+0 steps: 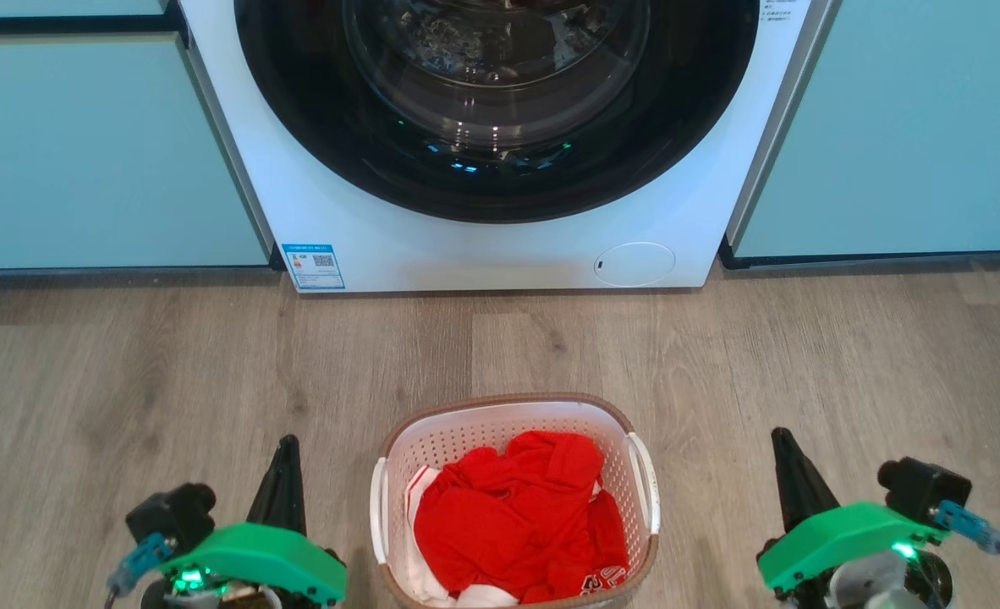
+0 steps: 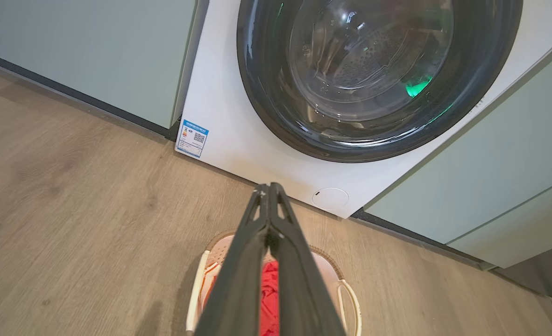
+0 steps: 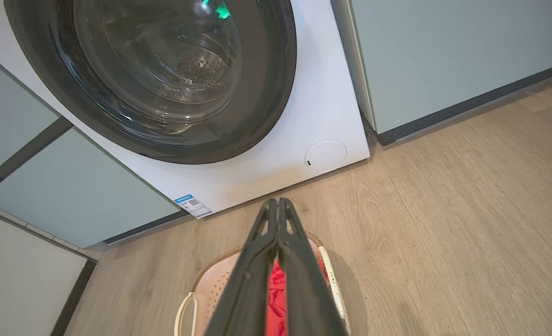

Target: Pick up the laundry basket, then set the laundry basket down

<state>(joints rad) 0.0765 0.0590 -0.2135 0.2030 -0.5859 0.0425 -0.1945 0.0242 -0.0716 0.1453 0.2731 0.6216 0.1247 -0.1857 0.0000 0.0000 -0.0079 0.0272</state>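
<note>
The left gripper (image 1: pixel 287 452) and right gripper (image 1: pixel 786 448) each hold 2 fingers (image 2: pixel 239 280) pressed together, empty (the wrist views make that plain); the head view sets the laundry basket (image 1: pixel 500 399) between them, touching neither.

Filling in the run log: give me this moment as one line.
stage: before pickup | laundry basket: on floor, red clothes inside | left gripper: shut, empty | right gripper: shut, empty

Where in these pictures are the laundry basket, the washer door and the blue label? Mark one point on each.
laundry basket (image 1: pixel 508 397): head view, on the far side of its brown rim.
washer door (image 1: pixel 497 76): head view, on the middle of its glass.
blue label (image 1: pixel 313 267): head view, on the label's middle.
</note>
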